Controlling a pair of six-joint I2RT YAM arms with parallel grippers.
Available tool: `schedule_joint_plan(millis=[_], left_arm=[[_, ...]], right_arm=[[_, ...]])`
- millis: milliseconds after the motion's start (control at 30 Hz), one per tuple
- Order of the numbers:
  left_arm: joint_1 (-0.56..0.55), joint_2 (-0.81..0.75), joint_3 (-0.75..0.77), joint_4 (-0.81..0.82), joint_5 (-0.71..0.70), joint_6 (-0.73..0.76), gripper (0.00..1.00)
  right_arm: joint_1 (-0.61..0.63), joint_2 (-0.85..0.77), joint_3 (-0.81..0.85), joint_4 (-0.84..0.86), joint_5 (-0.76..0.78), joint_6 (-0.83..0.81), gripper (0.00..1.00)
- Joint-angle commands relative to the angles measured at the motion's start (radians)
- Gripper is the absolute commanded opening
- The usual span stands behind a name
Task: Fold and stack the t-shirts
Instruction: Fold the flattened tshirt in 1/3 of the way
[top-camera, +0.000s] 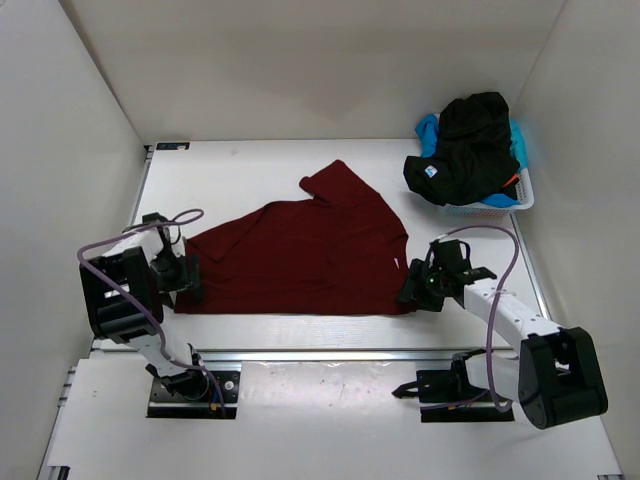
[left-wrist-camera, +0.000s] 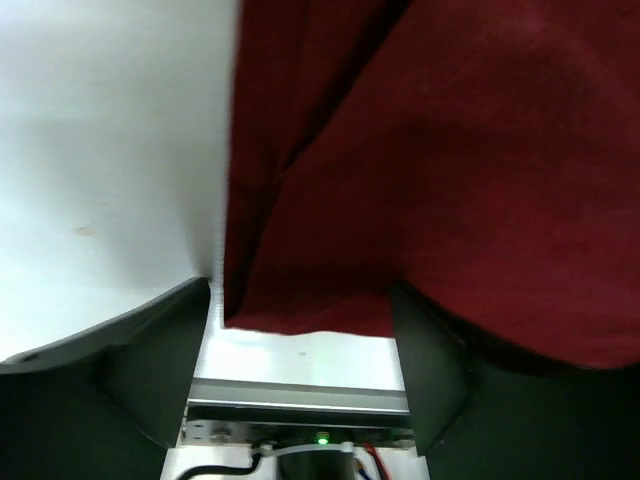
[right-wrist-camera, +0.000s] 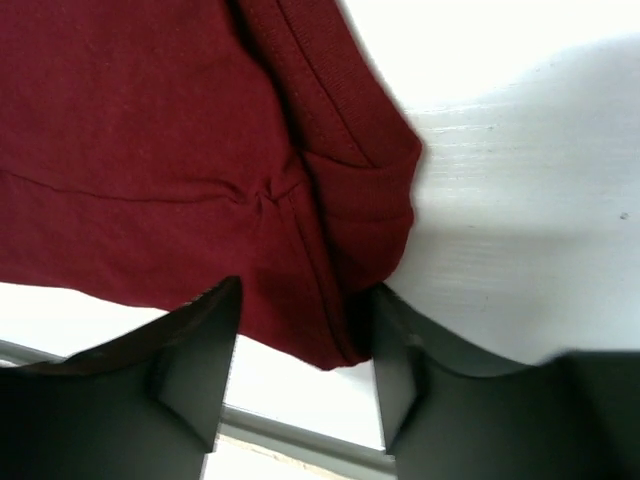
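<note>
- Left gripper (left-wrist-camera: 300, 330) of mine stands wide open at the lower left corner of the dark red shirt (top-camera: 300, 255). In its wrist view the corner lies in the gap between the two fingers (left-wrist-camera: 150, 365), and nothing is pinched.
- My right gripper (right-wrist-camera: 300, 335) is about half open and straddles the shirt's lower right corner. The doubled hem runs down into the gap and touches the right-hand finger (right-wrist-camera: 400, 370). I see no squeeze on the cloth, so I judge it is not gripped yet.
- From above, the shirt is spread on the table (top-camera: 230, 180) in the middle of the frame. Its straight lower edge runs left to right along the near side, and one sleeve points toward the top of the frame.
- That lower edge is the line that matters. It spans from my left gripper (top-camera: 188, 280) to my right gripper (top-camera: 412, 292), one corner at each, so each arm is nearest its own corner.
- The rest of the cloth lies up-frame of both grippers, so I judge a fold would carry the near edge away from me, toward the top of the frame.
- A black shirt (top-camera: 470, 140) and a blue one (top-camera: 428, 130) are heaped in the white basket (top-camera: 522, 195) at the upper right, well apart from both grippers.
</note>
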Motion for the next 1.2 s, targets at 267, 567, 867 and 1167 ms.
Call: schedule_joint_plan(millis=[267,567,867,1167], left_arm=[[-0.063,-0.023,0.006,0.042,-0.001,0.053,0.04],[0.003,-0.127,0.024,-0.114,-0.05,0.2,0.0],[-0.021,-0.251,-0.014,-0.229,-0.121,0.275,0.11],[-0.03,-0.344,-0.033,-0.242,-0.28,0.245,0.98]], right_arm=[[-0.052,-0.062,-0.045,0.071,-0.028,-0.01,0.0],[-0.109,-0.18,0.105,-0.231,0.033,-0.045,0.0],[-0.081,-0.286,0.147,-0.501,0.079,0.059,0.01],[-0.092,-0.311,0.208,-0.595,0.114,0.059,0.94]])
